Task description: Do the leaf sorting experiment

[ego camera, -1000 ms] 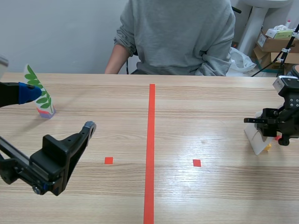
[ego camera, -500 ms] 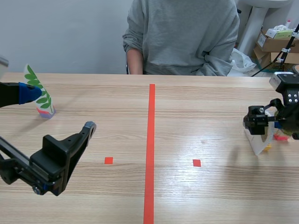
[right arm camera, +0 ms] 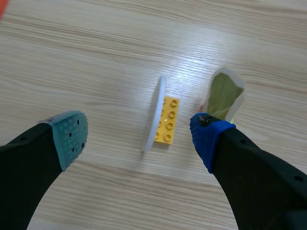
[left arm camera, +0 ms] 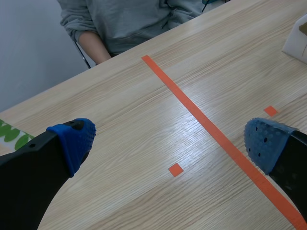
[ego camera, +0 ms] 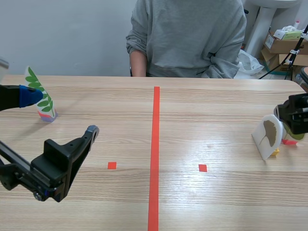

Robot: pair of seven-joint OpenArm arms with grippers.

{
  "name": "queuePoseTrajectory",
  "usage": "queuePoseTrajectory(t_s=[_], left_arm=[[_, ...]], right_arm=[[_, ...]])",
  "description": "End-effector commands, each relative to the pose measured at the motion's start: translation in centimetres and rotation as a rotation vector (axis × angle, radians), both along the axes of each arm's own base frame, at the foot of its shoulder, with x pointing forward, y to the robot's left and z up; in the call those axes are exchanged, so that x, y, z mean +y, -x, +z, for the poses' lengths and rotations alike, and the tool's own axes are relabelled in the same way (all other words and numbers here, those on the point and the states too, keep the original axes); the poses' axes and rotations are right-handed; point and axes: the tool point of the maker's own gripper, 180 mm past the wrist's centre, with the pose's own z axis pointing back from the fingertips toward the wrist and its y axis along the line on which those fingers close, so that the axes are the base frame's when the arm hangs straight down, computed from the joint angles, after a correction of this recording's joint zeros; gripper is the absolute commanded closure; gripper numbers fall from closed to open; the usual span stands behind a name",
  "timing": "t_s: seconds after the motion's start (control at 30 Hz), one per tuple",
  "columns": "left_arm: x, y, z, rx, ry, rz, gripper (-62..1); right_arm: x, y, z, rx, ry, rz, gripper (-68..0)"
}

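- While your right gripper (right arm camera: 138, 136) hangs partly open, the white card (right arm camera: 156, 112) and yellow brick (right arm camera: 168, 120), touching, sit between its fingers.
- Your left gripper (left arm camera: 169, 143) spreads wide.

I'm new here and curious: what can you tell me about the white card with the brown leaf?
The card is white, thin and stiff-looking, with rounded corners and a brown fan-shaped leaf on its face. It stands nearly upright on the table, its foot against a yellow studded brick. The open right tool is close but apart.
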Motion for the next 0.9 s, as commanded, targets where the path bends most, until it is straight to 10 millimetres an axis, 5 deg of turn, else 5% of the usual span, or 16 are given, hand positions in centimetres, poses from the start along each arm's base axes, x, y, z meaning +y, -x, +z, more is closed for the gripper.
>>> queuePoseTrajectory(t_s=[0.0, 0.2, 0.5, 0.87], left_arm=[[-0.2, -0.1, 0.6, -0.020, 0.022, -0.003, -62.3], [-0.2, -0.1, 0.6, -0.020, 0.021, -0.003, -62.3], [-0.2, -0.2, 0.6, -0.036, -0.014, -0.008, -62.3], [-0.2, -0.3, 0.7, -0.037, -0.017, -0.010, -62.3]], right_arm=[[0.0, 0.5, 1.6, -0.029, 0.007, 0.010, -44.1], [2.8, 4.3, 3.4, -0.028, 0.073, 0.096, -44.1], [7.4, 8.9, 3.4, 0.020, 0.055, 0.251, -44.1], [9.8, 9.2, 4.8, -0.059, -0.008, 0.359, -44.1]])
